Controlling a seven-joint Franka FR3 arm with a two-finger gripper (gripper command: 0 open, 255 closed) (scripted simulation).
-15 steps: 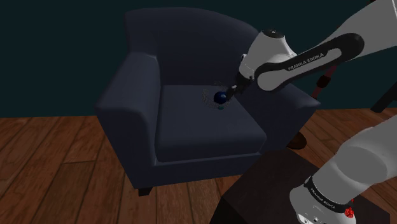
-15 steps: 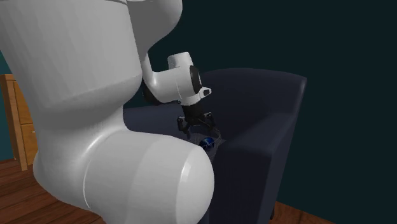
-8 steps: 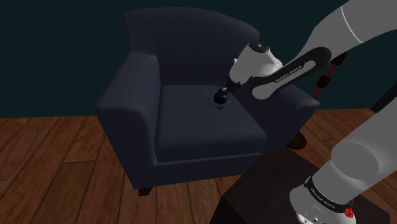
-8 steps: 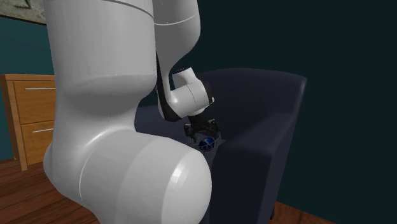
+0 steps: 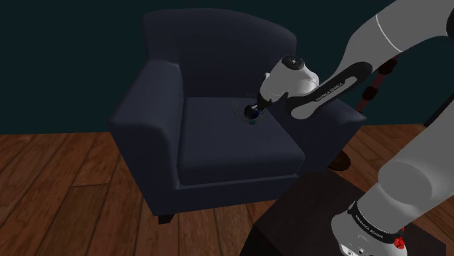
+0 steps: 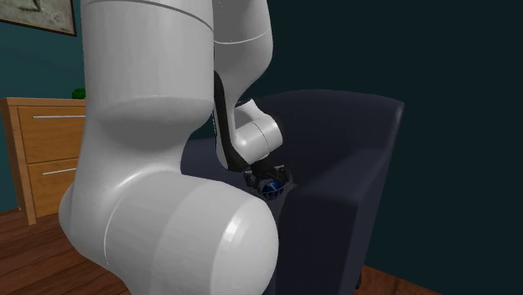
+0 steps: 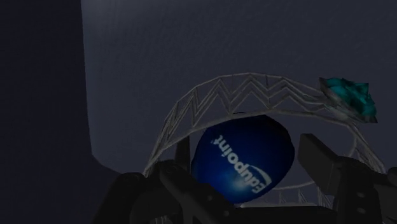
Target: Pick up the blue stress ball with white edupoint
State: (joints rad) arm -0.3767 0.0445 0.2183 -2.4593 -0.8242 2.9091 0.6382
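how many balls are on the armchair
1: the blue ball on the armchair seat, toward the back, inside a round wire frame. The arm covers some seat, so another may be hidden.

The ball (image 5: 252, 112) was on the seat of the armchair (image 5: 218, 145). It sat near the back of the seat, close to the arm rest on the shoulder view's right. Your jaws stood apart, one on each side of the ball. A round wire frame (image 7: 213, 94) stood around the ball. A small lump (image 7: 348, 97) sat at one side of the frame. The armchair stood on the floor (image 5: 58, 182). Your stand (image 5: 305, 218) was in front of the armchair, at the shoulder view's lower right. In the second exterior view, a chest of drawers (image 6: 42, 151) stood at the left, behind your arm (image 6: 151, 168).
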